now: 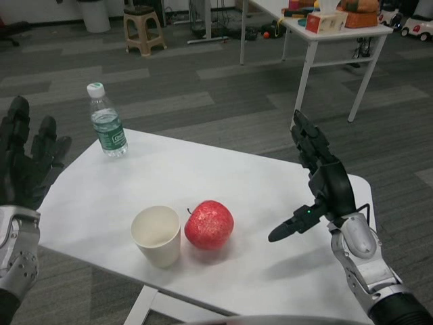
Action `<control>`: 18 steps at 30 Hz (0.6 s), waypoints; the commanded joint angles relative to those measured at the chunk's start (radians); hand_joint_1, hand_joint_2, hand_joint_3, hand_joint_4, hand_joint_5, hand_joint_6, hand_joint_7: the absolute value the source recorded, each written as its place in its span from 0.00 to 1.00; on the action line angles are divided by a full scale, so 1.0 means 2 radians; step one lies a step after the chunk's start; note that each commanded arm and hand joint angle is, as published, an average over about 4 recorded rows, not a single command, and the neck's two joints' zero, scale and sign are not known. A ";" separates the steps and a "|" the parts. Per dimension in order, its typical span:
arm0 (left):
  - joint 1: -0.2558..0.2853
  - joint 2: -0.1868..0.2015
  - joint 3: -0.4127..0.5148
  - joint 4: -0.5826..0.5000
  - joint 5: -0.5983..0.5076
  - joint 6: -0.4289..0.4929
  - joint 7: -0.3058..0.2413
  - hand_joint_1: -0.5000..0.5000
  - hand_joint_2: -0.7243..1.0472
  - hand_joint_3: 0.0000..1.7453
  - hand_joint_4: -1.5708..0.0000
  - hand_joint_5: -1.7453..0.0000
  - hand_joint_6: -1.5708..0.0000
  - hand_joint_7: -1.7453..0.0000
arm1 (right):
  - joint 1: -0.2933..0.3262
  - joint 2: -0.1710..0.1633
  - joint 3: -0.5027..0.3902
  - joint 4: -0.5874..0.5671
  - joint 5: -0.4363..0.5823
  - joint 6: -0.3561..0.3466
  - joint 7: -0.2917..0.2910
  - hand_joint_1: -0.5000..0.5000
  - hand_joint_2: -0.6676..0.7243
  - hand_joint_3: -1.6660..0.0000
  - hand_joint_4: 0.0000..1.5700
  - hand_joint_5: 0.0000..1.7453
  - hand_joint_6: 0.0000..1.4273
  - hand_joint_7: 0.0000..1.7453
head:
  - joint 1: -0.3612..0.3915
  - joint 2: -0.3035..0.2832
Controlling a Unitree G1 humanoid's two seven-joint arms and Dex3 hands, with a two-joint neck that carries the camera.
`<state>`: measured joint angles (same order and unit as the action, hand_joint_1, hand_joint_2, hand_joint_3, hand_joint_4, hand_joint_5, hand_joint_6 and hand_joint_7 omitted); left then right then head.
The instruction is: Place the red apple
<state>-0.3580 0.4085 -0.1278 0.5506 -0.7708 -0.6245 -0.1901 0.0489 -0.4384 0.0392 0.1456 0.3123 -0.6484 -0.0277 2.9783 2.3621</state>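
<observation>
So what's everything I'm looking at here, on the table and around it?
red apple: one, red, on the white table near its front edge, right beside the paper cup
paper cup: one, cream, upright and empty, left of the apple
water bottle: one, clear with green label and white cap, upright at the table's far left corner
white table: one, white, in front of the robot
second table: one, white, far right, cluttered with boxes and small items
stool: one, beige, on the grey floor at the back
left hand: one, black, fingers spread, at the table's left edge, holding nothing
right hand: one, black, open above the table's right side, right of the apple
</observation>
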 commanded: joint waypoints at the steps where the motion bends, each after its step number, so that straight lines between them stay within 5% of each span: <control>1: -0.004 0.007 0.005 -0.001 -0.002 -0.005 0.000 0.00 0.95 0.00 1.00 0.94 1.00 1.00 | -0.011 -0.002 -0.015 -0.015 0.004 0.004 -0.002 0.04 0.64 0.95 0.00 0.00 0.00 0.00 | -0.001 0.013; 18: -0.014 0.006 0.009 -0.001 0.000 -0.005 -0.001 0.00 0.98 0.00 1.00 0.94 1.00 1.00 | -0.046 -0.007 -0.054 -0.052 0.006 0.006 -0.002 0.04 0.59 0.95 0.00 0.00 0.00 0.00 | -0.005 0.055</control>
<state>-0.3644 0.4085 -0.1199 0.5506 -0.7706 -0.6245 -0.1901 -0.0179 -0.4439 -0.0582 0.0524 0.3182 -0.6418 -0.0278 2.9678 2.4708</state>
